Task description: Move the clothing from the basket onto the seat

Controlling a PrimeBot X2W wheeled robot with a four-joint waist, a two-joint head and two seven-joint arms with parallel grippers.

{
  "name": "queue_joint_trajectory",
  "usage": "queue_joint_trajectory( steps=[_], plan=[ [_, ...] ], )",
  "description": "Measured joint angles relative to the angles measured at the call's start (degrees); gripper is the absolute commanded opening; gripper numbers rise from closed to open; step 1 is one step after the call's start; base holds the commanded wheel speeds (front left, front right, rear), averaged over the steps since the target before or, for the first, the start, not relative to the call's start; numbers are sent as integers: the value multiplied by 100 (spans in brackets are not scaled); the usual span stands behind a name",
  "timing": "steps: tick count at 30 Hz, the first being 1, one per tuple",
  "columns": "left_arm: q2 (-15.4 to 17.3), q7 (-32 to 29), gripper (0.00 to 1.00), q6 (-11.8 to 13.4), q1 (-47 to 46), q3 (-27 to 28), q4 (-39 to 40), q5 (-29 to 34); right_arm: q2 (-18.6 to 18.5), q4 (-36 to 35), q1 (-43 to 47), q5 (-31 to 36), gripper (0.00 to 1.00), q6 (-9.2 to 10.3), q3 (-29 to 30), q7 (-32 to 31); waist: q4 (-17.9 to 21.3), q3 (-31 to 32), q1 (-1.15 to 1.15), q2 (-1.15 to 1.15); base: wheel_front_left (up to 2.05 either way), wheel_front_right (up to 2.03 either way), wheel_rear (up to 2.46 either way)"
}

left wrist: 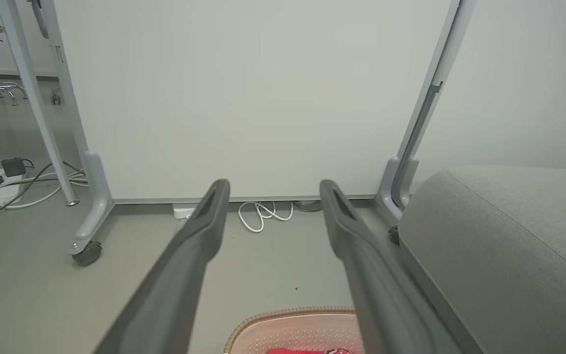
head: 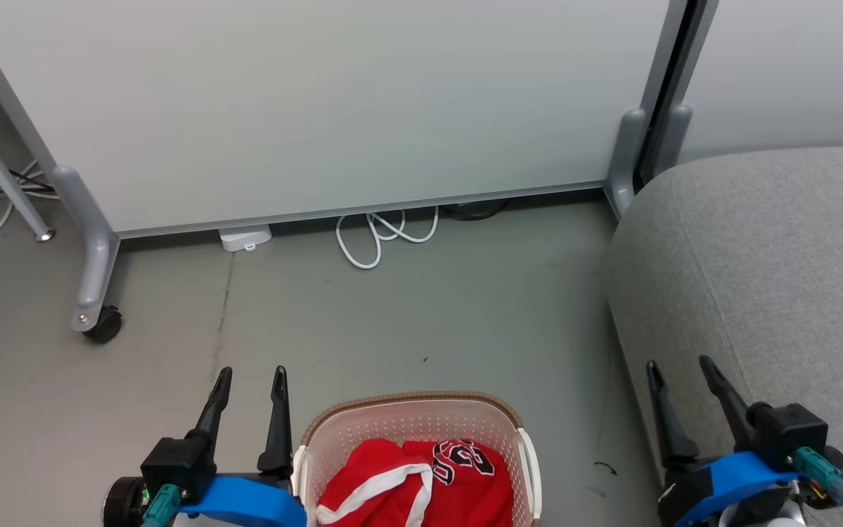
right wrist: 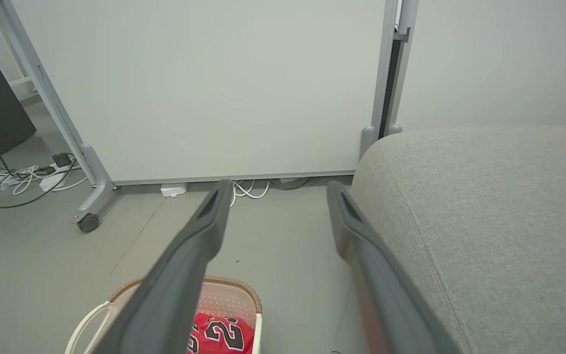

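Note:
The red clothing (head: 414, 483) with white trim and black-and-white numerals lies bunched in the cream basket (head: 410, 404) at the bottom middle of the head view. The basket's brown rim (left wrist: 288, 314) and part of the clothing (right wrist: 219, 334) also show at the bottom of the wrist views. The grey seat (head: 773, 271) fills the right side. My left gripper (head: 249, 377) stands open just left of the basket, holding nothing. My right gripper (head: 677, 366) stands open in front of the seat's edge, holding nothing.
A wheeled white partition panel (head: 319, 110) stands behind the basket, with a caster (head: 103, 324) at the left. White cables (head: 385, 234) and a small white box (head: 244, 238) lie along its base. Grey floor (head: 421, 315) lies between the panel, basket and seat.

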State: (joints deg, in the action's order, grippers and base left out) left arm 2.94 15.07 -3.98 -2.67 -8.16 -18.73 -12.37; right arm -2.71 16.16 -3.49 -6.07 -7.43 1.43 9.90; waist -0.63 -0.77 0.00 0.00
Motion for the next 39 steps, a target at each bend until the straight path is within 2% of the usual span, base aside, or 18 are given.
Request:
queue_joint_trajectory(
  steps=[11, 20, 28, 39],
  plan=[
    [2, 1, 100, -42, -268, -30, -452, 87, -4, -112, -452, -60, 100, -4, -422, 83, 507, -610, 0, 0, 0, 0, 0],
    [119, -3, 100, -162, -859, -279, -1674, 225, -7, -145, -771, -219, 100, -4, -655, 283, 1009, -1368, 1, 0, 0, 0, 0],
    [334, -250, 100, -207, -1441, -531, -2727, 410, -10, -101, -1043, -399, 100, -4, -905, 432, 1459, -2037, 1, 0, 0, 0, 0],
    [579, -489, 100, -240, -2292, -916, -3841, 694, -11, -79, -1309, -622, 100, -4, -1140, 505, 1851, -2867, 1, 0, 0, 0, 0]
  ],
)
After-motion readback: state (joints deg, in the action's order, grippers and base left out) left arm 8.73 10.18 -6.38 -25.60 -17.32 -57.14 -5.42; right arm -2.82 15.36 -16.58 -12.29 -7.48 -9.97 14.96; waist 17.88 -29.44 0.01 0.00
